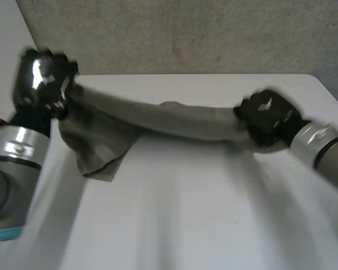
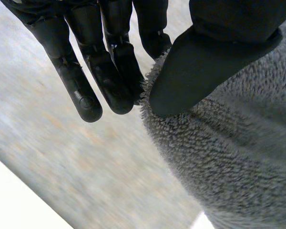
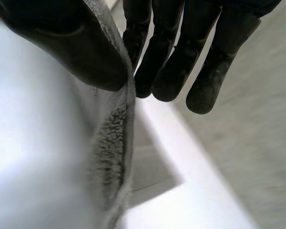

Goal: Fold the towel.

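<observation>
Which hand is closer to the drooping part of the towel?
Left. The left hand pinches the towel right above the droop; the right hand pinches the far end.

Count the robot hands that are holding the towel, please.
2. The left hand pinches the grey towel at one end; the right hand pinches the opposite end.

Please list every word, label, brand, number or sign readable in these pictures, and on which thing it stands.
None: no text can be read anywhere. The grey towel shows no tag or print; the left hand, the right hand and the white table bear no lettering.
</observation>
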Tool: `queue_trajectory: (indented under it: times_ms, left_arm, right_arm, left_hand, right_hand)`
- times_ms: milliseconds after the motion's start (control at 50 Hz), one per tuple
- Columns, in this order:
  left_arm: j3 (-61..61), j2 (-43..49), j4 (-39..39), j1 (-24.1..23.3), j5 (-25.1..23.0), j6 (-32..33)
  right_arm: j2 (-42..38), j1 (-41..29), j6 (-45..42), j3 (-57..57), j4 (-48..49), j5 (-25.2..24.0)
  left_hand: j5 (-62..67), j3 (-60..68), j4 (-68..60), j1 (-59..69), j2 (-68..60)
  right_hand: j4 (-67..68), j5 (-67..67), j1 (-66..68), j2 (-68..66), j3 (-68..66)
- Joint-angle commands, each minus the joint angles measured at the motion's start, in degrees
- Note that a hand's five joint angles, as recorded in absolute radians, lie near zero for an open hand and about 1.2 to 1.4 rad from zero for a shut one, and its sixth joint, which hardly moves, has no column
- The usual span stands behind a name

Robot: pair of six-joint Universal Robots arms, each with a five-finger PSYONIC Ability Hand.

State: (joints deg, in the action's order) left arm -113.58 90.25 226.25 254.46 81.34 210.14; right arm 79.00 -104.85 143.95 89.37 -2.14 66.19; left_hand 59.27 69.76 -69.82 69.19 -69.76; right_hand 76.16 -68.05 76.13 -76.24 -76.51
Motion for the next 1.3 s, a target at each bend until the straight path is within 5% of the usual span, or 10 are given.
queue_trajectory:
  times_ms: [20,200,460,580,640,680,720,840,1100,1300]
  left_arm:
    - [6.86,-13.33,-12.29,0.59,0.04,-1.31]
    - [13.39,-6.22,-26.12,1.65,0.13,-1.75]
    - [36.37,26.09,-34.55,0.25,0.83,-1.32]
    - [49.07,33.50,-34.21,-0.81,1.80,-1.23]
    - [56.10,35.00,-29.64,-1.25,2.68,-1.40]
    - [59.52,34.56,-19.67,-1.60,4.60,-1.93]
    - [59.44,33.78,-13.27,-2.04,5.75,-2.10]
    - [53.75,27.19,3.66,-2.48,8.48,-1.93]
    - [35.27,26.74,-1.07,-0.98,6.81,-3.25]
    - [14.62,27.53,-0.28,2.09,-1.71,-2.81]
  right_arm:
    - [10.91,3.43,2.56,-12.46,-10.61,-0.01]
    - [2.32,7.65,0.64,-23.62,-25.02,-1.94]
    - [-19.15,-1.23,-6.22,-32.94,-27.22,5.35]
    - [-28.55,-4.31,-4.55,-46.65,-21.42,8.78]
    - [-28.73,-5.53,-0.27,-51.73,-11.89,12.19]
    - [-28.11,-5.80,2.83,-52.28,-5.07,13.88]
    - [-23.31,-5.19,7.90,-48.96,8.23,15.81]
    - [-14.32,-3.78,9.95,-42.08,13.12,14.84]
    - [-13.79,-2.20,9.60,-23.83,5.48,4.40]
    - [-14.40,-2.02,3.55,-8.27,5.39,0.17]
  left_hand:
    - [10.73,10.24,-10.18,10.81,-10.24]
    - [10.73,10.24,-10.18,10.81,-10.24]
    - [10.73,10.24,-10.18,10.81,-10.24]
    - [10.73,10.24,-10.18,10.81,-10.24]
    - [10.73,10.24,-10.18,10.81,-10.24]
    - [10.73,10.24,-10.18,10.81,-10.24]
    - [10.73,10.24,-10.18,10.81,-10.24]
    - [10.73,10.24,-10.18,10.81,-10.24]
    - [10.73,10.24,-10.18,10.81,-10.24]
    - [10.73,10.24,-10.18,10.81,-10.24]
  right_hand:
    - [3.84,-1.95,3.87,-3.76,-3.49]
    - [3.84,-1.95,3.87,-3.76,-3.49]
    - [3.84,-1.95,3.87,-3.76,-3.49]
    - [3.84,-1.95,3.87,-3.76,-3.49]
    - [3.84,-1.95,3.87,-3.76,-3.49]
    - [3.84,-1.95,3.87,-3.76,-3.49]
    - [3.84,-1.95,3.87,-3.76,-3.49]
    - [3.84,-1.95,3.87,-3.76,-3.49]
    - [3.84,-1.95,3.87,-3.76,-3.49]
    - [3.84,-1.95,3.87,-3.76,-3.49]
